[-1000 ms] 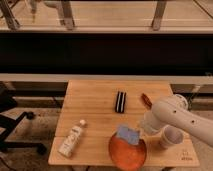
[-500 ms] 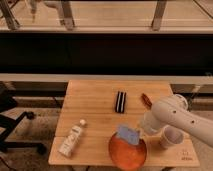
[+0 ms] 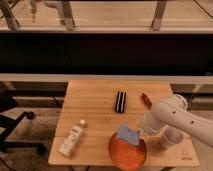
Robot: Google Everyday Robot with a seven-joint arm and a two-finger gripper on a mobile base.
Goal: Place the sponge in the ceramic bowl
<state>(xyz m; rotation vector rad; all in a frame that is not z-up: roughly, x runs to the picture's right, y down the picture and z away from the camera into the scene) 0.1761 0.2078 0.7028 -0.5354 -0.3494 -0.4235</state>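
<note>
The ceramic bowl (image 3: pixel 127 154), a wide orange-red dish, sits at the front edge of the wooden table (image 3: pixel 95 107). The light-blue sponge (image 3: pixel 128 135) lies over the bowl's far rim, tilted. My white arm reaches in from the right, and my gripper (image 3: pixel 142 129) is at its lower end, right beside the sponge on its right. The gripper's end shows below the arm's bulk.
A black rectangular block (image 3: pixel 120 101) lies mid-table behind the bowl. A white bottle (image 3: pixel 71 140) lies on its side at the front left. A pale cup (image 3: pixel 170 136) stands right of the bowl under my arm. A reddish item (image 3: pixel 146 100) lies at the back right. A black chair (image 3: pixel 12 122) stands left of the table.
</note>
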